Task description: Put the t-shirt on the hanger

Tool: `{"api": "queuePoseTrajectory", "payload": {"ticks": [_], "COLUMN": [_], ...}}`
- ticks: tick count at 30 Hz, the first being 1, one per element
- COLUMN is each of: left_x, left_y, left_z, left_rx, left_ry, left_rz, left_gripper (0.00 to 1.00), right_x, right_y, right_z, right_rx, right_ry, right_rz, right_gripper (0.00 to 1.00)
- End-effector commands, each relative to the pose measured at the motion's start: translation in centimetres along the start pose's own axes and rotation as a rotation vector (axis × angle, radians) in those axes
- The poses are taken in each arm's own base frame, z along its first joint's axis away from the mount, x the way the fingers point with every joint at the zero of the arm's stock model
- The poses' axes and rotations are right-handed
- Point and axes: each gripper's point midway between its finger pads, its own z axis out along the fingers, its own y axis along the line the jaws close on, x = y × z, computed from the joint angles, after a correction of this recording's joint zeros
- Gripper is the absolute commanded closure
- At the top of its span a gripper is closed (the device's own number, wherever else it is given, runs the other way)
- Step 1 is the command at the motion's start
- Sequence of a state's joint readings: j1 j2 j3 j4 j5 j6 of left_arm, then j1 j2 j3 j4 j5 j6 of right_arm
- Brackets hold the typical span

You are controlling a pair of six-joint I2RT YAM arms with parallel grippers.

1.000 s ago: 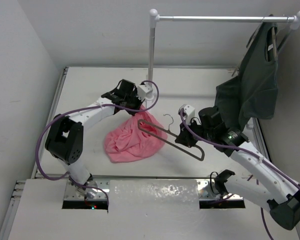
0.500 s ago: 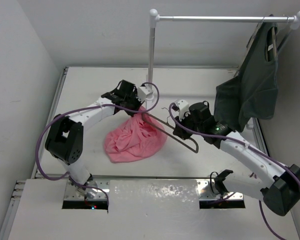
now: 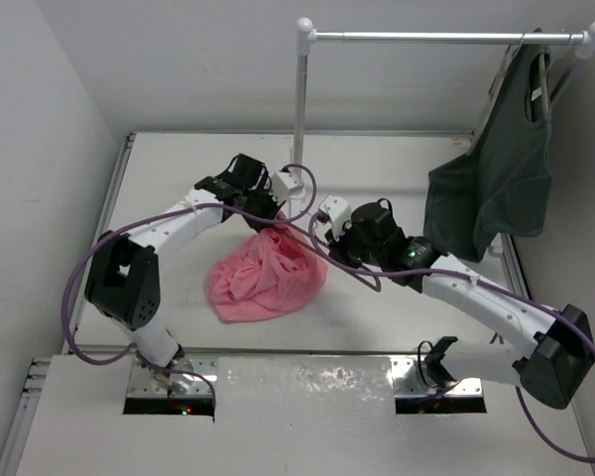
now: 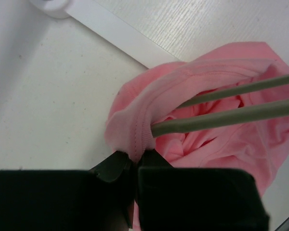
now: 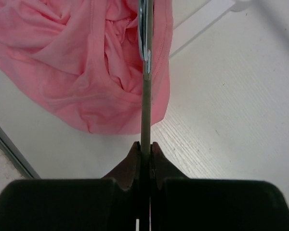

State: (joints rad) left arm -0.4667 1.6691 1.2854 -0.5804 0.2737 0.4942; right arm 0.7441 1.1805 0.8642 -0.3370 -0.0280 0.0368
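Threading step. Left gripper [image 4: 135, 166] is pinched shut on the t-shirt [image 4: 216, 144] at its ribbed edge, right at its tips. Right gripper [image 5: 145, 149] is clamped on the hanger [image 5: 145, 96], whose far end sits inside the opening. Next, I'd say: feed the hanger deeper with the edge held taut.

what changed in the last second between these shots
The right hand carried the hanger leftward into the t-shirt. The hanger's far end, bare a second ago, is now hidden in the fabric. Nothing was let go. The left hand kept its pinch on the collar edge, and the dark garment hangs on the rail as before.
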Motion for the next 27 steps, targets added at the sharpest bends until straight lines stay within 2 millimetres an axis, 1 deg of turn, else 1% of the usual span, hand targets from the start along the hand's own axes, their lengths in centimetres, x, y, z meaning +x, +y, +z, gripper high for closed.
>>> {"api": "queuePoseTrajectory", "payload": {"ticks": [1,2,3,4,6,7,8,9,10,11,12,13,14,15,16,17,20,22,23,24,25,26,27], "left_x": [-3.8,-3.8,-3.5,-3.0,-2.9,-2.7,-3.1,-3.6,-3.4,-4.3,-4.8,-4.7,-5.1,-5.2,-4.5,-4.3,-2.9,-2.9,-3.3,-3.5,-3.8,-4.5,-4.5], "left_y": [-0.7,-0.9,-1.2,-1.5,-1.8,-2.1,-2.2,-2.6,-3.2,-3.3,-3.9,-4.3,-4.5,-4.8,-5.2,-5.4,-6.1,-6.7,-7.1,-7.3,-7.2,-7.3,-6.8], "left_z": [-3.8,-4.4,-4.6,-4.8,-5.5,-5.8,-6.3,-6.7,-7.2,-8.0,-8.5,-9.1,-9.7,-10.1,-10.6,-10.9,-11.5,-11.7,-11.7,-11.8,-11.8,-12.0,-12.2], "left_rx": [0.028,0.031,0.045,0.053,0.061,0.074,0.077,0.102,0.131,0.140,0.169,0.189,0.195,0.213,0.233,0.241,0.273,0.298,0.305,0.302,0.291,0.276,0.255], "left_ry": [-0.113,-0.116,-0.112,-0.098,-0.100,-0.090,-0.100,-0.116,-0.109,-0.135,-0.154,-0.151,-0.162,-0.165,-0.144,-0.138,-0.107,-0.116,-0.126,-0.127,-0.126,-0.133,-0.118], "left_rz": [0.077,0.089,0.100,0.118,0.141,0.162,0.174,0.188,0.215,0.239,0.255,0.279,0.299,0.315,0.345,0.363,0.425,0.447,0.466,0.485,0.508,0.534,0.546], "left_gripper": [1.00,1.00,1.00,1.00,1.00,1.00,1.00,1.00,1.00,1.00,1.00,1.00,1.00,1.00,1.00,1.00,1.00,1.00,1.00,1.00,1.00,1.00,1.00], "right_x": [-3.5,-3.7,-3.9,-4.3,-4.7,-5.2,-5.5,-5.6,-5.4,-5.4,-5.1,-4.9,-4.1,-3.9,-3.6,-3.0,-2.6,-2.7,-3.2,-3.2,-3.5,-3.7,-3.2], "right_y": [0.3,-0.3,-0.4,-0.4,-0.5,-0.2,0.1,0.6,1.1,1.4,1.8,2.0,2.1,2.1,2.0,1.9,1.9,2.3,3.2,3.7,4.3,5.0,5.5], "right_z": [0.1,0.0,0.0,-0.1,-0.2,-0.1,-0.1,0.0,0.3,0.3,0.4,0.3,0.3,0.2,0.0,-0.4,-1.0,-1.1,-1.2,-1.1,-1.1,-1.2,-1.1], "right_rx": [0.013,0.052,0.066,0.079,0.091,0.086,0.077,0.054,0.036,0.022,-0.001,-0.009,-0.014,-0.014,-0.003,0.001,0.001,-0.025,-0.074,-0.101,-0.126,-0.160,-0.181], "right_ry": [-0.130,-0.134,-0.138,-0.156,-0.171,-0.184,-0.191,-0.193,-0.182,-0.177,-0.171,-0.170,-0.158,-0.160,-0.161,-0.167,-0.181,-0.183,-0.194,-0.192,-0.196,-0.199,-0.178], "right_rz": [-0.056,-0.056,-0.065,-0.097,-0.119,-0.133,-0.141,-0.150,-0.160,-0.164,-0.165,-0.157,-0.154,-0.151,-0.150,-0.152,-0.165,-0.171,-0.176,-0.175,-0.174,-0.180,-0.185], "right_gripper": [1.00,1.00,1.00,1.00,1.00,1.00,1.00,1.00,1.00,1.00,1.00,1.00,1.00,1.00,1.00,1.00,1.00,1.00,1.00,1.00,1.00,1.00,1.00]}}
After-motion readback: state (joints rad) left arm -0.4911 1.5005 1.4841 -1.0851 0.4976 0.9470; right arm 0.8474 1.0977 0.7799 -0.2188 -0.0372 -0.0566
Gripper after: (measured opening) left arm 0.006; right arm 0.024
